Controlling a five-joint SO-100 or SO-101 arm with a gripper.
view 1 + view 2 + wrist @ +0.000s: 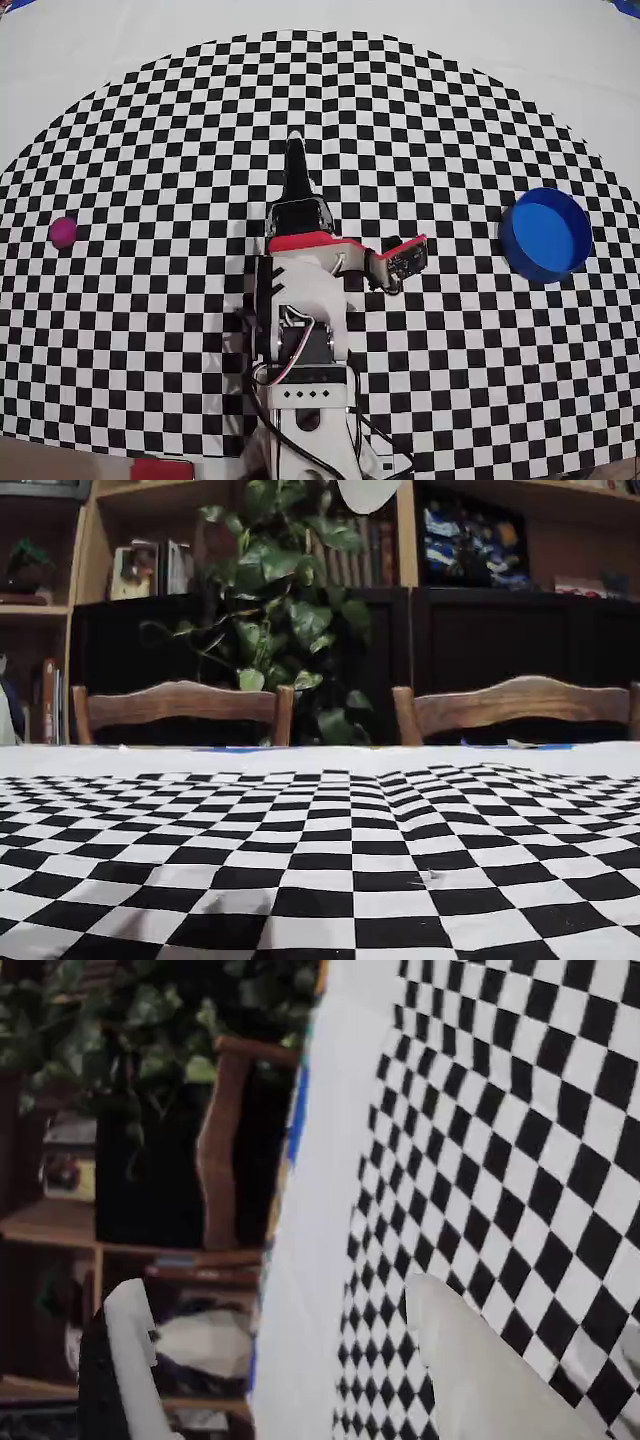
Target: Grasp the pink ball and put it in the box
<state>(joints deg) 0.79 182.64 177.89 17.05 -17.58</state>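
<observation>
In the overhead view the gripper (294, 150) points up the checkered cloth (420, 120) with its dark fingers drawn to a single point, so the jaws look pressed together and hold nothing, though the blurred wrist view shows them about half open. The pink ball (63, 232) sits near the cloth's left edge, well apart from the gripper. The box (546, 234), a round blue container, stands near the right edge and seems empty; no writing is readable.

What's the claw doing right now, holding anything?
Gripper: holding nothing; about half open. The pink ball lies far off.
</observation>
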